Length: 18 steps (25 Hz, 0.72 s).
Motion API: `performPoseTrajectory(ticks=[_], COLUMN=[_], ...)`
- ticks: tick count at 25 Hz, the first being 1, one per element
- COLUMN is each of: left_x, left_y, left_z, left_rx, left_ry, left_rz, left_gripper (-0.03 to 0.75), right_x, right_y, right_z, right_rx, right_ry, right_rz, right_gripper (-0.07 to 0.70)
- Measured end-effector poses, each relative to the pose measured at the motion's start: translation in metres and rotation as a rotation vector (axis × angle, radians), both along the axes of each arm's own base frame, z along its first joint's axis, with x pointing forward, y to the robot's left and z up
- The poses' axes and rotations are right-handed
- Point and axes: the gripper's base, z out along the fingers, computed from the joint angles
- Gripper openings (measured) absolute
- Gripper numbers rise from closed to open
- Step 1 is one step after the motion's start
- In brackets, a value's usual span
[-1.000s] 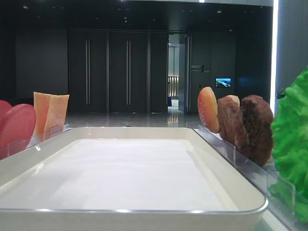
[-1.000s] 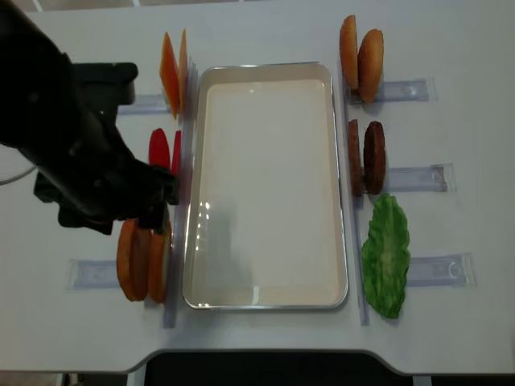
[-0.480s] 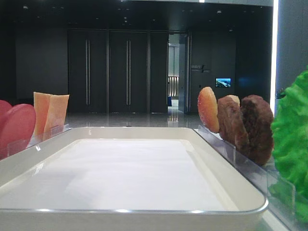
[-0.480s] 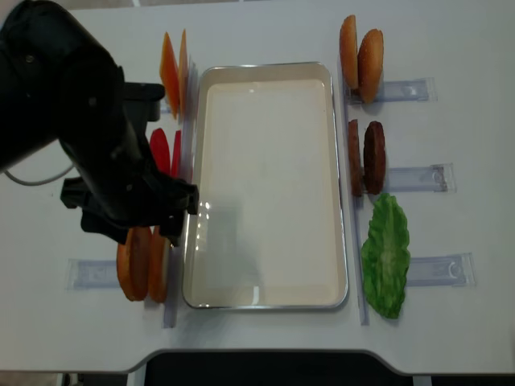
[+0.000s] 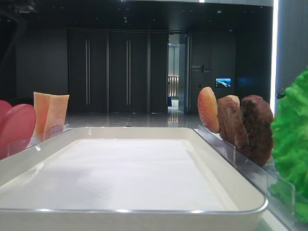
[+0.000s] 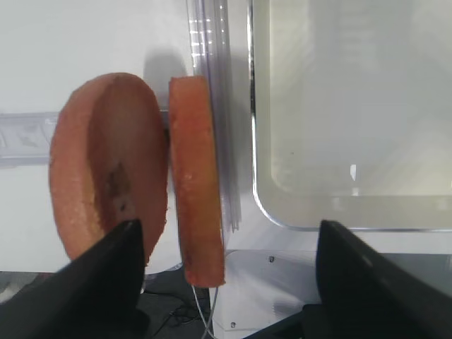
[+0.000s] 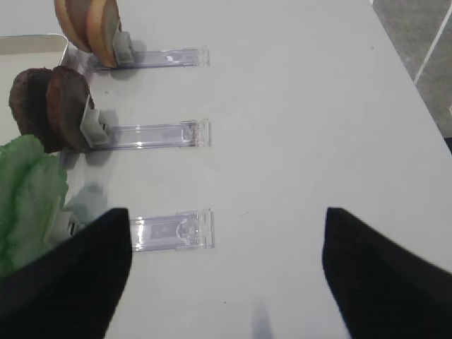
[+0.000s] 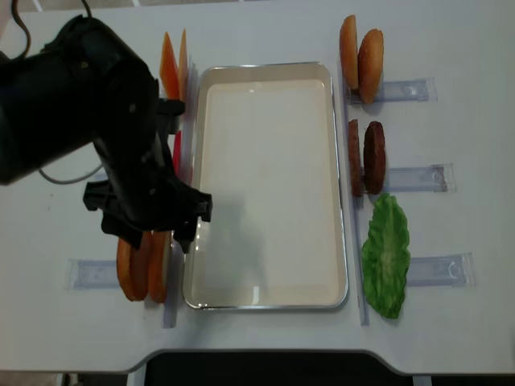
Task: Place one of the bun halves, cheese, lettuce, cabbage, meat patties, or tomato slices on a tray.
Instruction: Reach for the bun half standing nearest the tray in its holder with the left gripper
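Note:
Two bun halves [image 6: 196, 183] stand on edge in a clear holder left of the white tray [image 6: 296, 215]. My left gripper [image 6: 226, 282] hangs open over them. The inner half lies between its fingers and the outer half [image 6: 106, 169] sits by the left finger [image 6: 106, 282]. From above, the left arm [image 8: 121, 145] covers the tops of these bun halves [image 8: 143, 269]. My right gripper [image 7: 226, 275] is open over bare table, right of the lettuce [image 7: 25, 191] and meat patties [image 7: 53, 106]. Cheese [image 8: 170, 64] and tomato slices [image 8: 175, 149] stand left of the tray [image 8: 265, 67]. Cabbage is out of view.
Two more bun halves [image 8: 360, 58], the patties [image 8: 366, 157] and the lettuce [image 8: 386, 253] line the tray's right side in clear holders [image 8: 438, 269]. The table's front edge lies just below the left bun halves. The tray's bottom is bare.
The left arm has swung right and towards the front. It now hangs over the front-left bun halves and the tray's left rim. Nothing has been picked up.

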Motion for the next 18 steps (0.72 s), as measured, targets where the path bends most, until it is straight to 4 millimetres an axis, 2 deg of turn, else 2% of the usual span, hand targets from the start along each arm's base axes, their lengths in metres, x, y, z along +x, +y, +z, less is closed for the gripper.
performPoseTrajectory(ticks=[18], left_x=[0.007], left_y=[-0.007], left_z=[-0.022], left_rx=[0.024], left_ry=[0.056], left_rz=[-0.043], left_gripper=[0.573], right_x=[0.000], right_y=[0.000], right_z=[0.000], right_rx=[0.000], right_ry=[0.000], right_rz=[0.000], right_gripper=[0.531])
